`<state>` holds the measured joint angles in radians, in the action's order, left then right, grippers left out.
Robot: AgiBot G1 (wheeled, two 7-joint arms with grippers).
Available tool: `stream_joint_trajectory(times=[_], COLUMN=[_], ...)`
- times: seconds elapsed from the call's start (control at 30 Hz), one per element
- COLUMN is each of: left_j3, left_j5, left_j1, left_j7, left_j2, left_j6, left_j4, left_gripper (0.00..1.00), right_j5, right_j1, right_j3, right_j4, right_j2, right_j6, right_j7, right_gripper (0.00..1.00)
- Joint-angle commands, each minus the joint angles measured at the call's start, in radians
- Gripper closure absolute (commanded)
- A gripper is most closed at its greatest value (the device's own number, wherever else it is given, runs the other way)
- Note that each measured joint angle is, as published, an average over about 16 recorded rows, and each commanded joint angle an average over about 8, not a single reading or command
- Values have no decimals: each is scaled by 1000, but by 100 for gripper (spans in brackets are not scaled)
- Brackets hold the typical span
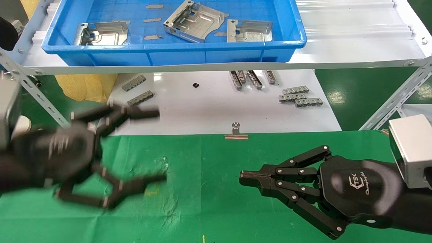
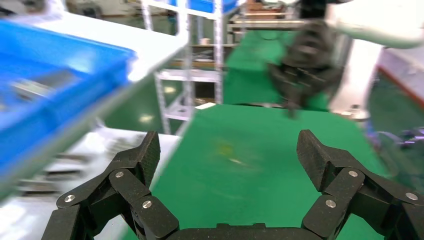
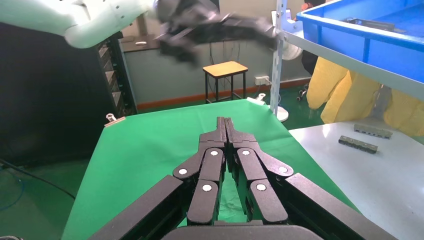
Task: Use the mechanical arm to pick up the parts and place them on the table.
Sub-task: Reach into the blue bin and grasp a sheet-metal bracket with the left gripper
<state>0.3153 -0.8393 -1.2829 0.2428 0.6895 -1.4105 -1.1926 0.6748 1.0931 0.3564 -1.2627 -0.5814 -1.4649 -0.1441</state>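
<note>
Collision risk applies to the left gripper [image 1: 162, 145], which hangs empty with its fingers spread wide over the green table [image 1: 209, 202] on the near side of the blue tray [image 1: 172, 50]: judged from here, a reach toward the tray could strike the shelf edge or the tray's front wall, and a flat plate could slip from a shallow grasp. Three parts lie inside the blue tray, one at its left end [image 1: 103, 33], one tilted near its middle [image 1: 194, 21] and one toward its right end [image 1: 249, 31], among thin grey slivers [image 1: 152, 20]. Right gripper [image 1: 244, 179] is parked over the table, well clear of the tray, fingers pressed together and holding nothing.
</note>
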Motion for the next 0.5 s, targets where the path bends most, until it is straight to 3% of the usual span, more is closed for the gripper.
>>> stream_joint_trajectory(times=[0.03, 0.33, 0.5], left_j3=[5, 170, 243], left_j5=[-24, -352, -496], left_j1=[-53, -488, -658], left_j7=[15, 86, 81], left_j2=[16, 284, 446], left_j6=[23, 187, 322], left_j4=[13, 446, 737], left_gripper=[0, 0, 0], right_j5=[0, 0, 0], right_j1=[0, 0, 0], right_j3=[0, 0, 0], right_j4=[0, 0, 0], right_j2=[0, 0, 0], right_j6=[0, 0, 0], right_j7=[0, 0, 0], right_gripper=[100, 100, 100])
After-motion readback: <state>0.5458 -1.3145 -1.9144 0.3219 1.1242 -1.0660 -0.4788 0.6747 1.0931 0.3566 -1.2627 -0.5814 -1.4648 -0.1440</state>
